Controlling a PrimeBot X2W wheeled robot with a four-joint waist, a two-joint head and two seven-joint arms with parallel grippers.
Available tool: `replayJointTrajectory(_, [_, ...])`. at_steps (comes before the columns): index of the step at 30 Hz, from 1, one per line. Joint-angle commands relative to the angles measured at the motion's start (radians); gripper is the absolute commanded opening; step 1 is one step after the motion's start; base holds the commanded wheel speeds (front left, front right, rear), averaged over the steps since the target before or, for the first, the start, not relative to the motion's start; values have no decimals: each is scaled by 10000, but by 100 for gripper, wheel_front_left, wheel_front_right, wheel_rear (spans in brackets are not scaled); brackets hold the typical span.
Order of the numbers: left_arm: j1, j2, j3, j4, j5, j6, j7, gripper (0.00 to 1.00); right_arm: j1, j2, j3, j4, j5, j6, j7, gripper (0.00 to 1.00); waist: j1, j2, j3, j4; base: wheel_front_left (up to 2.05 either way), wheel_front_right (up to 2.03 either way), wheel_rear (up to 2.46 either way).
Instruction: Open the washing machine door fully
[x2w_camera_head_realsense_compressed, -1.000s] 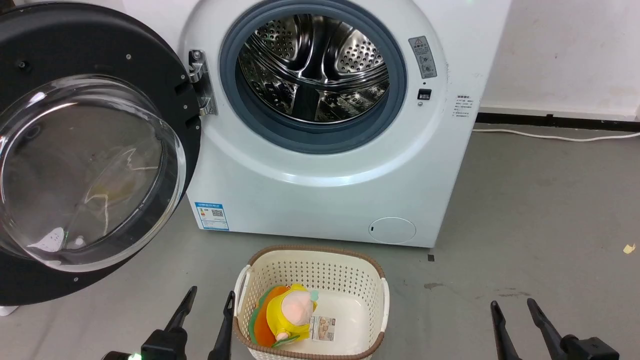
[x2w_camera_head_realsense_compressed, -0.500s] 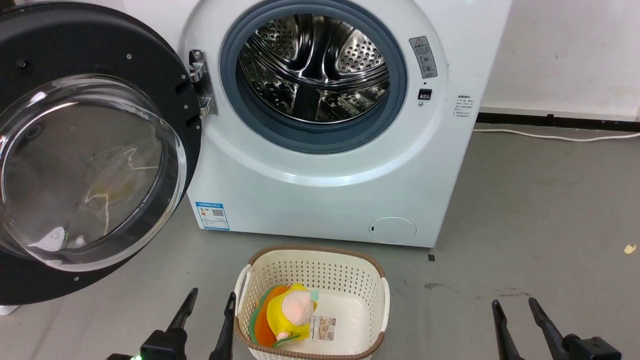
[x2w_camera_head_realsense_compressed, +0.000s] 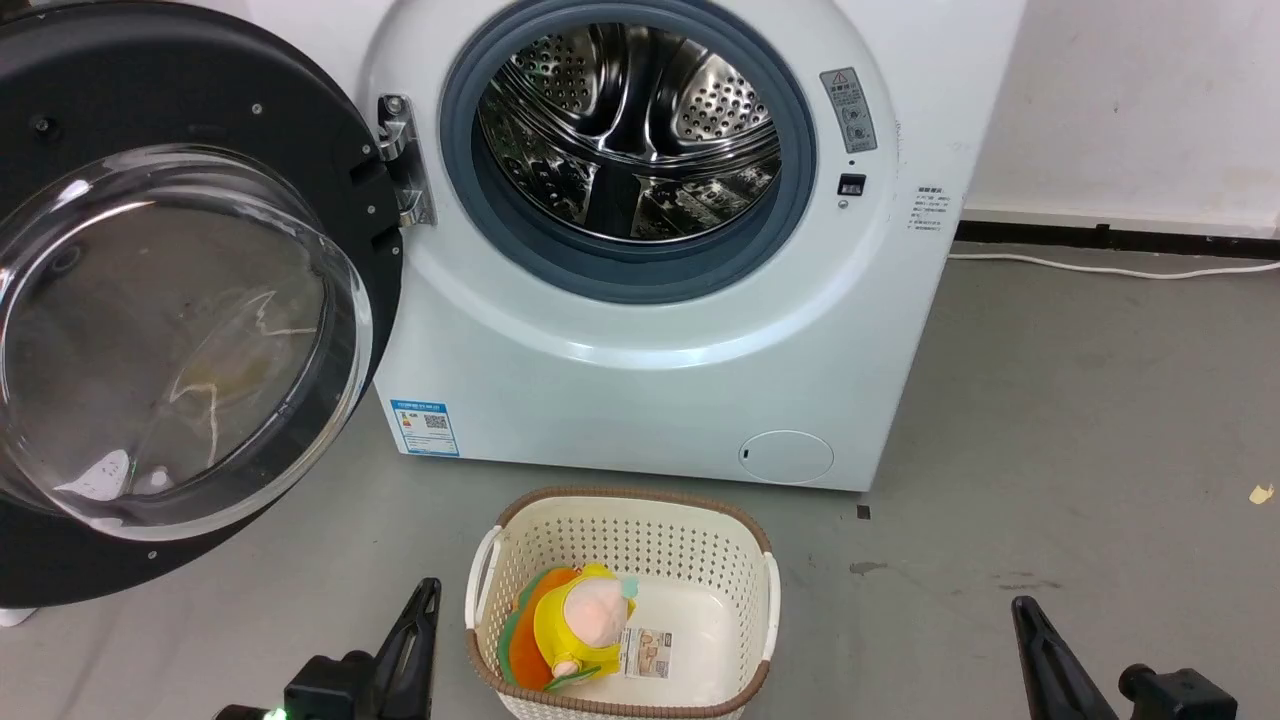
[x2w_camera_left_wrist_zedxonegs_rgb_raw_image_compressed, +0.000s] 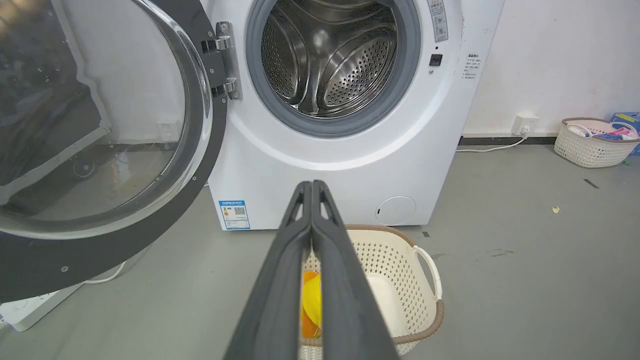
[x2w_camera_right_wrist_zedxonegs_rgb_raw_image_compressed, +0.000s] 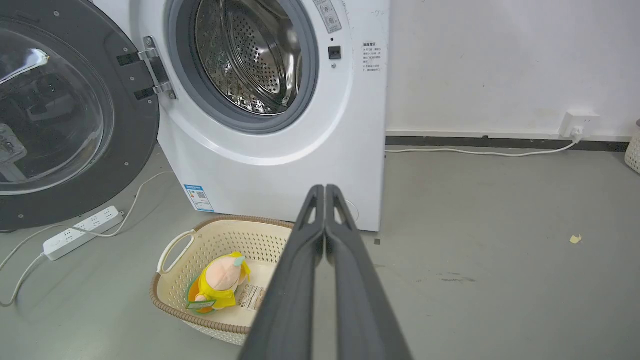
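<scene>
At the left edge of the washing machine (x2w_camera_head_realsense_compressed: 640, 350), washing machine door (x2w_camera_head_realsense_compressed: 180, 300) is hung wide; left gripper (x2w_camera_left_wrist_zedxonegs_rgb_raw_image_compressed: 311, 187), right gripper (x2w_camera_right_wrist_zedxonegs_rgb_raw_image_compressed: 325, 190), closed, empty, are best held clear.

The washing machine door (x2w_camera_head_realsense_compressed: 190, 330) stands swung wide left of the washing machine (x2w_camera_head_realsense_compressed: 650, 390), a cream basket (x2w_camera_head_realsense_compressed: 620, 540) before it.

Head camera: I look steeply down from above, close to the washing machine (x2w_camera_head_realsense_compressed: 640, 370) front. Wrist cameras: low, level, facing it (right one further right). Shared: drum (x2w_camera_head_realsense_compressed: 630, 120), basket (x2w_camera_head_realsense_compressed: 620, 496).
</scene>
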Motion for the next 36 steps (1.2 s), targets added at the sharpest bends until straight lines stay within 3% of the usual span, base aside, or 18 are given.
replayJointTrajectory(1, [-57,-30,67,-74,101,19,44,0,-102,3,2,-70,-84,1,43,0,0,0,5,-3,0,0,0])
replayJointTrajectory(36, [-263,-332,503,-585,542,96,821,0,-474,14,105,-592,-519,4,824,0,0,0,219,-126,0,0,0])
